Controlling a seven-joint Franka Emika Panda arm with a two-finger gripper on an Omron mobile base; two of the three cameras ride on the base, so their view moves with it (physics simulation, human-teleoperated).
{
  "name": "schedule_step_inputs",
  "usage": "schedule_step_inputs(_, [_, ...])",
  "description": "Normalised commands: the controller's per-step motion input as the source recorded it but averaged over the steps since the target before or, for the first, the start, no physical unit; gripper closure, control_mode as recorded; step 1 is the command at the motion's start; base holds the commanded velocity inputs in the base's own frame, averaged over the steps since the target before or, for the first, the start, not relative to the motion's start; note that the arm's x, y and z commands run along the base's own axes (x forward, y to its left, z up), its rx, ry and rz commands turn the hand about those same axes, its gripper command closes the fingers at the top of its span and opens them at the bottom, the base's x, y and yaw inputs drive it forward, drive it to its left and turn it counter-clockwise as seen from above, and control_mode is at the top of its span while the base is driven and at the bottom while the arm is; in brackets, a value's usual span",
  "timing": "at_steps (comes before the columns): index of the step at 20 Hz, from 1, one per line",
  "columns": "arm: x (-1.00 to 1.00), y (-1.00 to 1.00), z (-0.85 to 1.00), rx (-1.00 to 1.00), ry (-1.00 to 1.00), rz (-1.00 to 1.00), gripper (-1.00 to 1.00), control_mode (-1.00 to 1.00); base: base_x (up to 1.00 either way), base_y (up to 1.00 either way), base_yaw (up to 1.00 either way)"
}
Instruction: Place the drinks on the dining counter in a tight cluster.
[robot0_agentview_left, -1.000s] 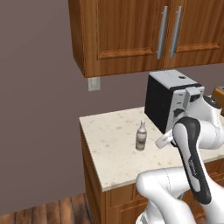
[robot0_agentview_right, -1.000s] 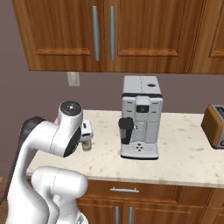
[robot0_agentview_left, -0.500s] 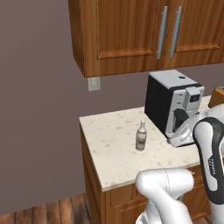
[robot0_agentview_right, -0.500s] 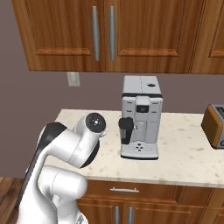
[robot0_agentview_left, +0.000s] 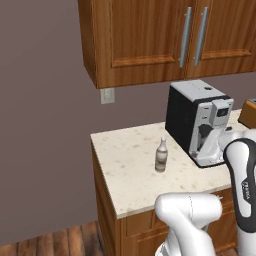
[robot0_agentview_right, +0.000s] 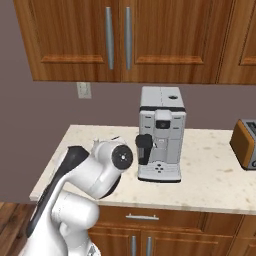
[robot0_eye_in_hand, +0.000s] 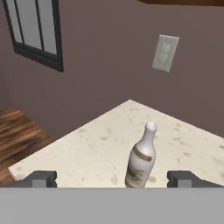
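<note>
On the worktop (robot0_agentview_left: 131, 170): a slim brownish bottle (robot0_agentview_left: 160, 155) stands upright, left of the coffee machine (robot0_agentview_left: 198, 121) and apart from it.
Jaws: spread wide, empty; in the hand view the bottle (robot0_eye_in_hand: 141, 157) sits between the two fingertips (robot0_eye_in_hand: 40, 178), untouched.
Behind: wall outlet (robot0_eye_in_hand: 165, 53), wooden cabinets (robot0_agentview_right: 120, 40).
Far right: toaster (robot0_agentview_right: 245, 144).

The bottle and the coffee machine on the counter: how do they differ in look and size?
The bottle is small, slim and brownish with a narrow neck; the coffee machine is much taller, boxy, white and black. The bottle stands out in the open; the machine stands nearer the wall. Both stand upright on the speckled counter.
</note>
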Motion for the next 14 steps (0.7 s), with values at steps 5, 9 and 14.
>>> schedule_step_inputs(5, [0.26,0.07,-0.2,0.04,-0.22,0.02,-1.0,-1.0,0.0,0.0,0.0])
schedule_step_inputs(9, [0.29,0.09,-0.27,0.03,-0.15,0.01,-1.0,-1.0,0.0,0.0,0.0])
schedule_step_inputs(14, [0.24,0.1,-0.2,0.08,-0.04,0.0,-1.0,-1.0,0.0,0.0,0.0])
